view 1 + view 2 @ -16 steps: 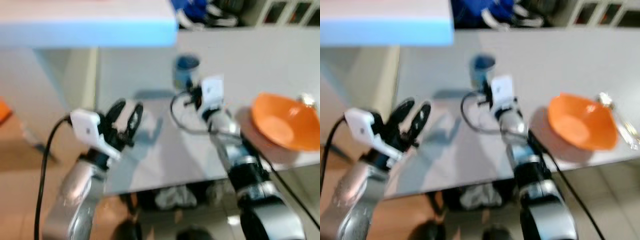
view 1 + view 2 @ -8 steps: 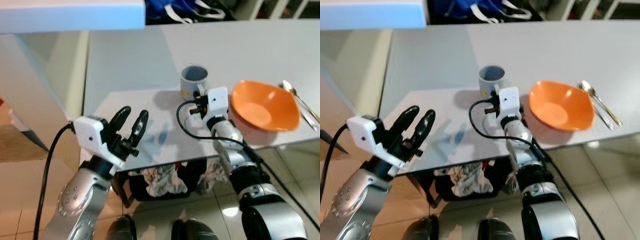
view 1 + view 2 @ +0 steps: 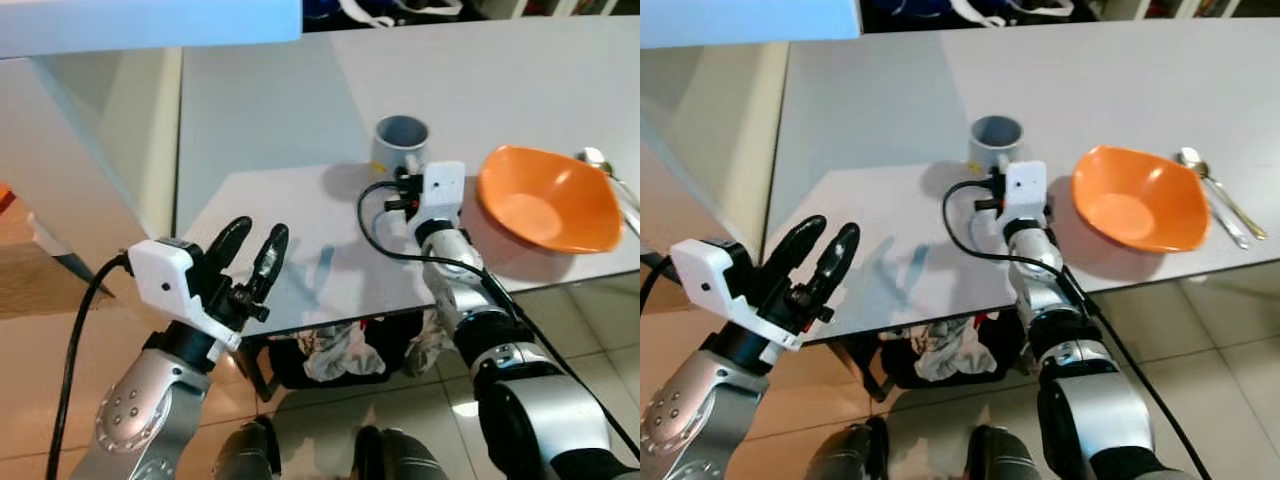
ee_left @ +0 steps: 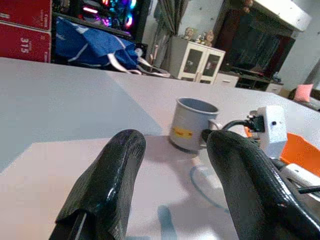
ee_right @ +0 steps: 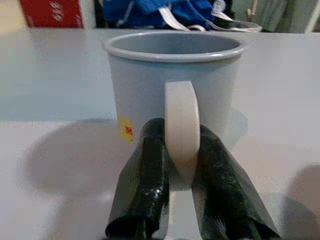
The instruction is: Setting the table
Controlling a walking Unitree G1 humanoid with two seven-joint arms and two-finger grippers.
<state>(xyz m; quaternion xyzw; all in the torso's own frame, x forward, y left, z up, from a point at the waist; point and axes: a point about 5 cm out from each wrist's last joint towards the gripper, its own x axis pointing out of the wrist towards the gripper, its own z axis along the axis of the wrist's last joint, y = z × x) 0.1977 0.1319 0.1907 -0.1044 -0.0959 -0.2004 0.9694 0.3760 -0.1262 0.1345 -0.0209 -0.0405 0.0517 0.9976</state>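
**Mug pinched by its handle, table half set**

From where I stand, the right gripper has its two black fingers closed on the pale handle of the grey enamel-looking mug with a small yellow sticker. The handle sits squeezed between the pads, and the mug's body stands upright just beyond the fingertips on the pale grey table. I cannot tell whether its base is lifted or resting.

The left gripper holds nothing. Its fingers are spread fairly wide and hover over the near table edge, well apart from the mug, which lies ahead of them and off to the robot's right.

As for progress, I'd judge the setting partly done. A shallow orange plastic bowl already sits beside the right wrist, on its outer side, with a metal spoon lying beyond it near the table's end. The mug appears to be the piece in hand, not yet placed.

Open room is generous beyond and to the left of the mug, all bare tabletop. Toward the bowl the gap is narrow, and the near edge runs just under the right forearm, so a move that way looks tighter.
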